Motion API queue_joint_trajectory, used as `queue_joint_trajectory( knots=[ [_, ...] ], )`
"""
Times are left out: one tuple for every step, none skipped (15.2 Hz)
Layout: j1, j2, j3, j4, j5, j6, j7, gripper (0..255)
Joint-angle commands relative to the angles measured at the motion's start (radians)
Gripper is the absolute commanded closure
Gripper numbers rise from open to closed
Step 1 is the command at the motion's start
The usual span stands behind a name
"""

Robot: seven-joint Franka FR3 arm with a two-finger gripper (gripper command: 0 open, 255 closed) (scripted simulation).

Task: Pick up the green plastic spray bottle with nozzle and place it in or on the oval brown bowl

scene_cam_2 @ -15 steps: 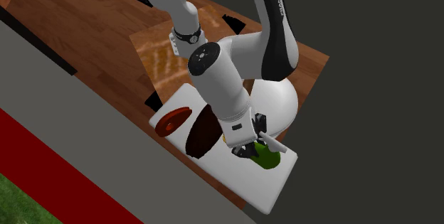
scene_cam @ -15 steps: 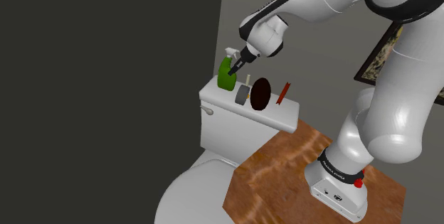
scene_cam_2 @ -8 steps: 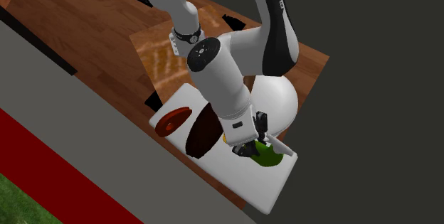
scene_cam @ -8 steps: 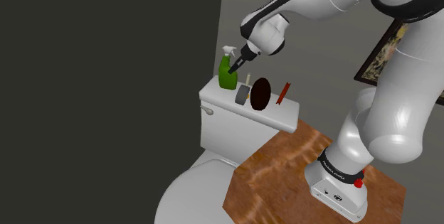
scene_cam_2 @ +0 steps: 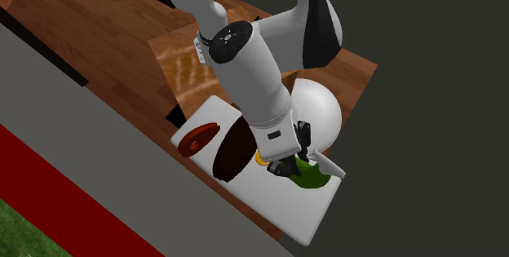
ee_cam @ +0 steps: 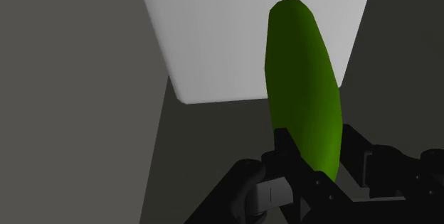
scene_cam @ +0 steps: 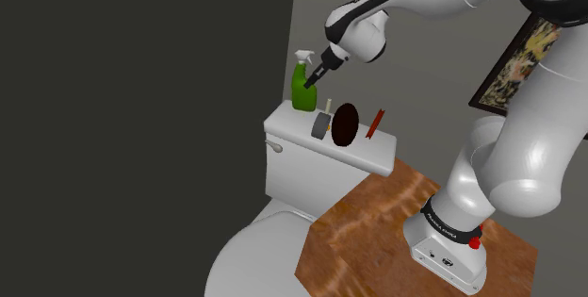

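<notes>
Shoulder view: your black two-finger gripper clasps the upright green plastic spray bottle at the end of the white tank lid, near the dark-brown oval bowl; second exterior view: that clasp from above; wrist view: fingers pinch its smooth body, likely light and slippery, so grip just below the nozzle.

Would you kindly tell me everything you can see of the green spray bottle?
The spray bottle has a smooth green body, rounded and narrowing upward, topped by a white trigger nozzle. It stands upright over the shoulder view's left end of the white toilet tank lid. The black gripper is shut on its upper part; whether its base touches the lid is unclear.
</notes>
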Motion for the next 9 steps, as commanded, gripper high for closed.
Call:
queue_joint_trajectory(
  knots=[
    [0.001, -0.025, -0.005, 0.002, -0.055, -0.013, 0.046, 255],
    [0.001, -0.036, -0.007, 0.003, -0.079, -0.020, 0.067, 255],
    [0.000, -0.047, -0.007, 0.005, -0.103, -0.027, 0.087, 255],
    [-0.002, -0.057, -0.008, 0.007, -0.125, -0.035, 0.107, 255],
    [-0.004, -0.068, -0.007, 0.010, -0.147, -0.043, 0.125, 255],
    [-0.006, -0.078, -0.007, 0.013, -0.168, -0.051, 0.144, 255],
    [-0.008, -0.088, -0.006, 0.016, -0.189, -0.060, 0.161, 255],
    [-0.010, -0.098, -0.005, 0.020, -0.208, -0.069, 0.178, 255],
    [-0.013, -0.107, -0.003, 0.024, -0.227, -0.078, 0.195, 255]
  ],
)
